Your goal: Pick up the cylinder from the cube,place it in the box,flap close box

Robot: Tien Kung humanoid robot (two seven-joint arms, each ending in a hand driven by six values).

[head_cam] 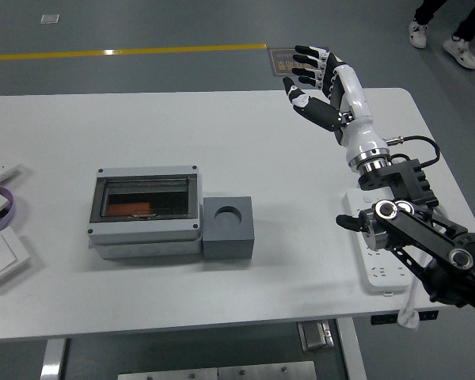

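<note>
The right hand (317, 79) is being held high over the table's (222, 127) far right — fingers spread, nothing grasped. An orange cylinder (129, 209) is lying inside the lidded box (145, 215), long axis left–right, beside the empty cube (228, 228).

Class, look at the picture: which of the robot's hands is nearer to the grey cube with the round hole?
The right hand. It is raised, open, over the table's far right part, well beyond and right of the grey cube. The left hand is not in view.
</note>
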